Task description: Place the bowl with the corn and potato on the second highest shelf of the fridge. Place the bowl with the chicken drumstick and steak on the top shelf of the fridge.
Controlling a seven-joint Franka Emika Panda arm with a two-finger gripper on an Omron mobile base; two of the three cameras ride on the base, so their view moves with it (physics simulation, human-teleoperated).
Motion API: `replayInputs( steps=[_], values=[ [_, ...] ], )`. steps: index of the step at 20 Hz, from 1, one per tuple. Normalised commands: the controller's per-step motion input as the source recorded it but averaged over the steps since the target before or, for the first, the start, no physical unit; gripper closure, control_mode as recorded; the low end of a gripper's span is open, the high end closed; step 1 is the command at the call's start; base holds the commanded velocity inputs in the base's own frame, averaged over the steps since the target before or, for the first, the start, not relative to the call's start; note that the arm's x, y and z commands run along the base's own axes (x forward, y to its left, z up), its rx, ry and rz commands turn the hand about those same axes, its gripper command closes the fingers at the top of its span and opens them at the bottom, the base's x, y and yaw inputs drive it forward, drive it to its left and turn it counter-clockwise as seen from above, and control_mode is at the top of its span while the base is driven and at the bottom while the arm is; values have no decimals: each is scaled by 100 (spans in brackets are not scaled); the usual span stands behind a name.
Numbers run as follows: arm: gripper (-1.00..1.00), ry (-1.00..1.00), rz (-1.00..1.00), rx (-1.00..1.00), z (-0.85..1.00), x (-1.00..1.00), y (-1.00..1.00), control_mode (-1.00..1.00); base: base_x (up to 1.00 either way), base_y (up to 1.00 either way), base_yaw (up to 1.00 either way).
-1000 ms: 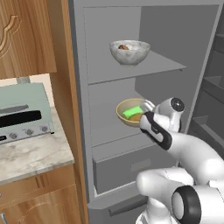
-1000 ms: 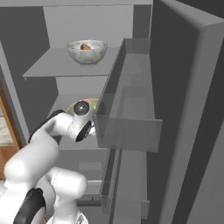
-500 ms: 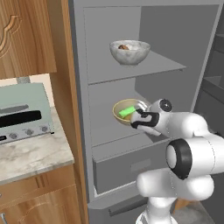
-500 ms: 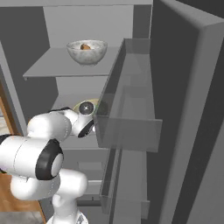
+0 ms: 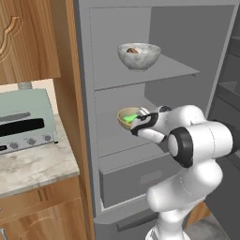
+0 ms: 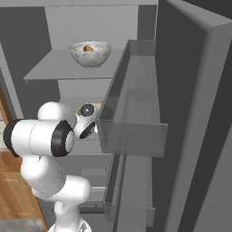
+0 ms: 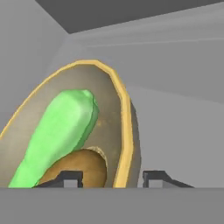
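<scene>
The end effector (image 7: 113, 179) is open around the rim of the bowl with the corn and potato (image 7: 74, 131) on the second highest shelf (image 5: 124, 145); next, I judge, back away.

Kitchen: open fridge (image 5: 187, 56), wooden cabinets (image 5: 28, 42), toaster oven (image 5: 23, 122), marble counter (image 5: 33, 168).

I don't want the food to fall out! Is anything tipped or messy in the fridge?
Nothing has spilled. The corn and potato lie inside the bowl with the corn and potato, whose rim sits between the tool's fingertips. The marbled bowl stands upright on the top shelf.
</scene>
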Motion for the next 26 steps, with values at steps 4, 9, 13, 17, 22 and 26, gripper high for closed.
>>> replayInputs(
  steps=[4, 9, 13, 17, 22, 26],
  values=[
    [-100, 0, -7, -2, 10, 22, 11, -100, 0, 0, 0],
    [-100, -6, -1, 0, 96, -80, 3, -100, 0, 0, 0],
    [-100, -19, -3, -1, 100, -50, 16, -100, 0, 0, 0],
    [-100, -20, -5, -1, 100, -39, 19, -100, 0, 0, 0],
    [-100, -9, -5, 0, 100, -75, 13, -100, 0, 0, 0],
    [-100, -1, -2, 0, 100, -99, 9, -100, 0, 0, 0]
  ],
)
